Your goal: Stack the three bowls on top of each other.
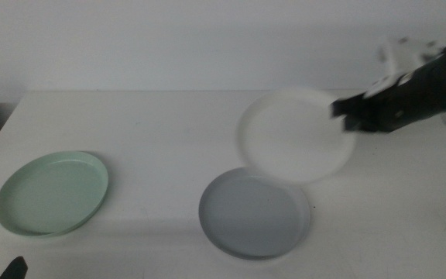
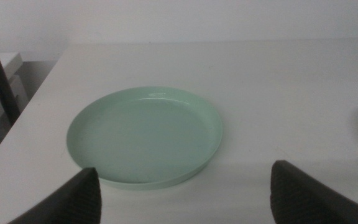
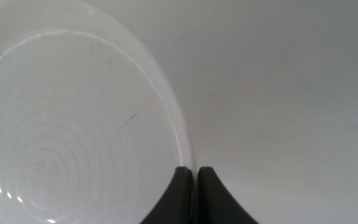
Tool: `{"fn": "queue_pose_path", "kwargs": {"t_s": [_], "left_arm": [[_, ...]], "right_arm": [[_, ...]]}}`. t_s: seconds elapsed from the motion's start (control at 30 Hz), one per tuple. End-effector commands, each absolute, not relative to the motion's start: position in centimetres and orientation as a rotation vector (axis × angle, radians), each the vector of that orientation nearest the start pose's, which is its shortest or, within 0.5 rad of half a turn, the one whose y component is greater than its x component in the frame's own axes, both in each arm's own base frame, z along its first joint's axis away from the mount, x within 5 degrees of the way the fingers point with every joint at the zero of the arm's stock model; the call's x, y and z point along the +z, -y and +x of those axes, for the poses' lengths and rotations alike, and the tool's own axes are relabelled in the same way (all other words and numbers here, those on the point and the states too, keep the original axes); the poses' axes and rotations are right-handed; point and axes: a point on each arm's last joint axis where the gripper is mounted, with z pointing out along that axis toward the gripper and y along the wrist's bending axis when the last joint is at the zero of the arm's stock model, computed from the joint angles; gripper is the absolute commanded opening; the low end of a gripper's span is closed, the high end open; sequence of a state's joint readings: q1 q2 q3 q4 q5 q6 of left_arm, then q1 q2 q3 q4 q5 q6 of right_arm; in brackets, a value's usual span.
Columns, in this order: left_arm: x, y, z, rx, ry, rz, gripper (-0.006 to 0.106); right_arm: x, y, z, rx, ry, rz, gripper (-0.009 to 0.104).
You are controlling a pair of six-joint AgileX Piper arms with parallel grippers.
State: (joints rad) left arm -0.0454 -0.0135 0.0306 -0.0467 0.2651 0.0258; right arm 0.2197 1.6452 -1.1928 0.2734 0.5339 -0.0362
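Right pincer (image 1: 345, 113) reaches in from right side, raised above tabletop (image 1: 161, 132), jaws pinching rim of white bowl (image 1: 296, 136). White bowl held aloft, tilted, near edge overlapping far rim of grey bowl (image 1: 254, 213) in middle view. Grey bowl flat on tabletop. Mint green bowl (image 2: 145, 137) well apart at left, open tabletop between. Left pincer (image 2: 182, 186) spread, hovering just before mint bowl.
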Motion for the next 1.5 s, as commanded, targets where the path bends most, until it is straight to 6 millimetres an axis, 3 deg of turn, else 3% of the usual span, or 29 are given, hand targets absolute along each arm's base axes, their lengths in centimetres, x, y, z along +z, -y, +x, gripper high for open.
{"fn": "queue_pose_path", "kwargs": {"t_s": [0.0,0.23,0.5,0.7,1.03,1.3,1.47], "left_arm": [[18.6,0.3,5.5,-0.061,-1.68,0.028,0.089],[18.6,0.3,5.5,-0.061,-1.68,0.028,0.089],[18.6,0.3,5.5,-0.061,-1.68,0.028,0.089],[18.6,0.3,5.5,-0.061,-1.68,0.028,0.089],[18.6,0.3,5.5,-0.061,-1.68,0.028,0.089],[18.6,0.3,5.5,-0.061,-1.68,0.028,0.089],[18.6,0.3,5.5,-0.061,-1.68,0.028,0.089]], "right_arm": [[28.4,-10.7,33.7,0.383,-2.362,-0.14,0.0],[26.1,-13.5,33.1,0.425,-2.412,-0.186,0.0],[23.6,-14.1,33.5,0.419,-2.51,-0.2,0.0],[22.9,-15.2,33.2,0.427,-2.529,-0.24,0.0],[21.2,-15.4,33.6,0.414,-2.574,-0.245,0.004],[22.0,-15.3,33.3,0.419,-2.561,-0.253,0.035],[27.2,-14.3,31.1,0.429,-2.463,-0.306,0.054]]}}
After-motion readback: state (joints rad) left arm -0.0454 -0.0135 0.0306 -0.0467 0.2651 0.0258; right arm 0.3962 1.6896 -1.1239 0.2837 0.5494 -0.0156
